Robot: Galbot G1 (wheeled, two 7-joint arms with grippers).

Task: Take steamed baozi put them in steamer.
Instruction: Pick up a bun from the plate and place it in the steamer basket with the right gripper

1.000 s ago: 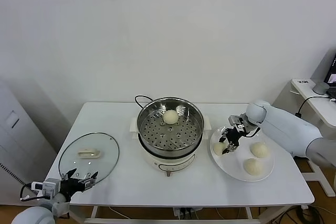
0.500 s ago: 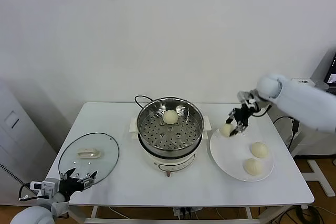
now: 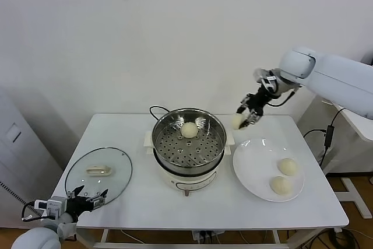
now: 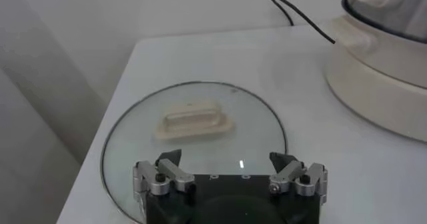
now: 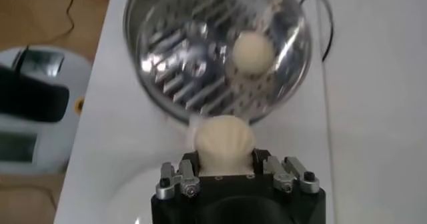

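Observation:
My right gripper (image 3: 243, 117) is shut on a cream-white baozi (image 3: 238, 121) and holds it in the air just right of the steel steamer (image 3: 189, 138). In the right wrist view the held baozi (image 5: 222, 141) sits between the jaws, with the steamer (image 5: 175, 59) beyond it. One baozi (image 3: 189, 129) lies inside the steamer at its back; it also shows in the right wrist view (image 5: 251, 53). Two baozi (image 3: 287, 167) (image 3: 281, 185) rest on the white plate (image 3: 250, 164). My left gripper (image 3: 87, 198) is open and parked low at the table's front left.
The glass lid (image 3: 98, 173) with a white handle lies flat on the table's left part; it fills the left wrist view (image 4: 193, 122). The steamer's white base (image 4: 380, 79) and black cord (image 3: 156, 111) stand mid-table. A side desk stands far right.
My right gripper has risen from the plate with a baozi and moved back and left, toward the steamer's right rim. The left arm has hardly moved.

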